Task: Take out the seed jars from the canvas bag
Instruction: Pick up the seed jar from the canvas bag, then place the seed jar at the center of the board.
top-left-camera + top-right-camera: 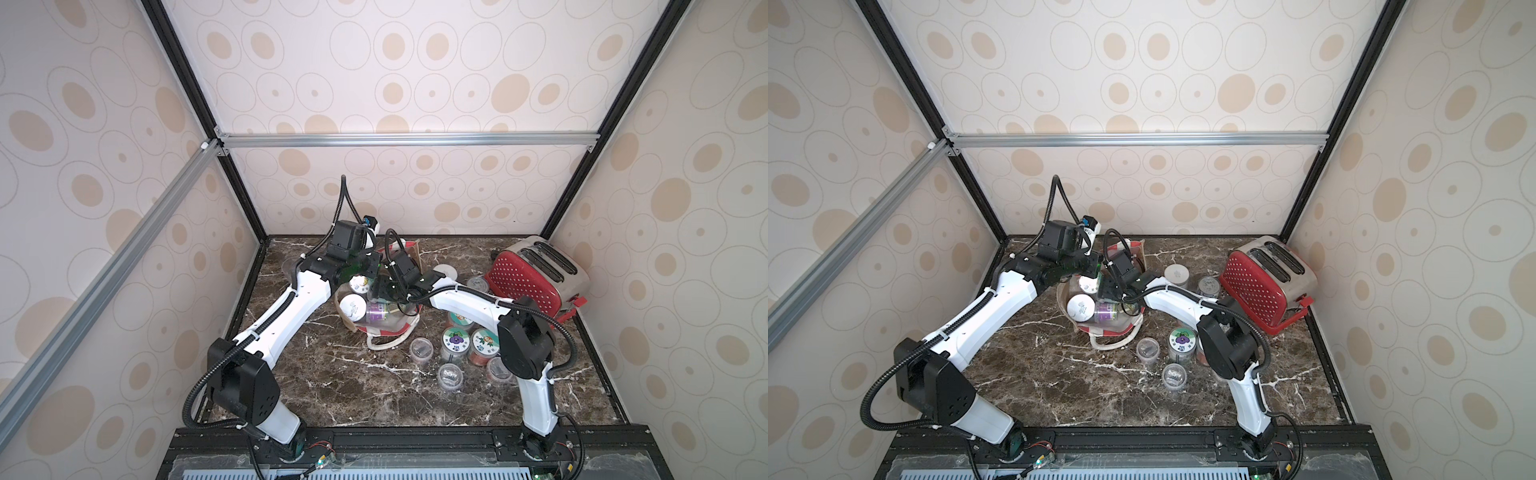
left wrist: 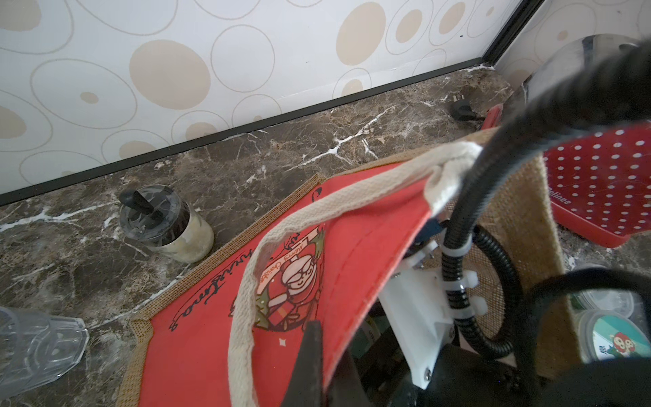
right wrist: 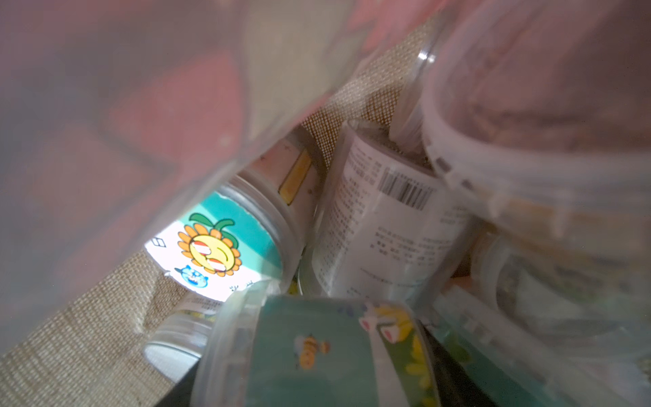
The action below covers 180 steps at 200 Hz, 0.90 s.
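Pinches red panel of canvas bag (image 2: 197, 352) between jaws of left gripper (image 2: 331, 349); straddles bee-stickered seed jar (image 3: 317, 338) inside with right gripper (image 3: 313, 384), jaws spread or clamped: cannot tell.

Dark marble tabletop (image 1: 353, 395), white-veined. On it: canvas bag (image 2: 352, 229) at back centre-left, red polka-dot toaster (image 1: 532, 282) at back right, and seed jars (image 1: 455, 338) clustered in front between them, two more just beside the toaster. By the back wall beside the bag stand a black-topped shaker (image 2: 165, 225), upright, and a clear drinking glass (image 2: 35, 345), also upright.
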### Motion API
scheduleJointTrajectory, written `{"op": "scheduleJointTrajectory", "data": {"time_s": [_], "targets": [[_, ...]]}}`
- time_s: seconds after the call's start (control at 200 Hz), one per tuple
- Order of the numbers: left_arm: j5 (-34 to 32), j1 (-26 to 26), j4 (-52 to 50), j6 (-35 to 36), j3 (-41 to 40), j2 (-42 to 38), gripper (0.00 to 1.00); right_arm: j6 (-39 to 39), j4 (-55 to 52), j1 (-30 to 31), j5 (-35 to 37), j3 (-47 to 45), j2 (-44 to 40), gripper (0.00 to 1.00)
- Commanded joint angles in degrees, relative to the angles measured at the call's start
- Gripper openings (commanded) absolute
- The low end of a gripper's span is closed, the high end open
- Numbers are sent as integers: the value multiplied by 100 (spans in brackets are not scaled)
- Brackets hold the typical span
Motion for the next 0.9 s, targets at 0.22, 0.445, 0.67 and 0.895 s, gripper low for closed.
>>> {"op": "scheduleJointTrajectory", "data": {"time_s": [0.22, 0.445, 0.67, 0.895], "targets": [[-135, -23, -207, -41, -80, -250, 0, 36, 319, 95, -631, -569, -1077, 60], [-395, -14, -237, -59, -45, -147, 0, -186, 248, 322, -1279, -1137, -2046, 60], [-651, 103, -242, -119, 65, -81, 0, -439, -138, 705, -1874, -2088, -3035, 60], [-764, 336, -316, -68, 341, 127, 0, -634, -349, 1417, -2257, -2726, -3456, 61]]}}
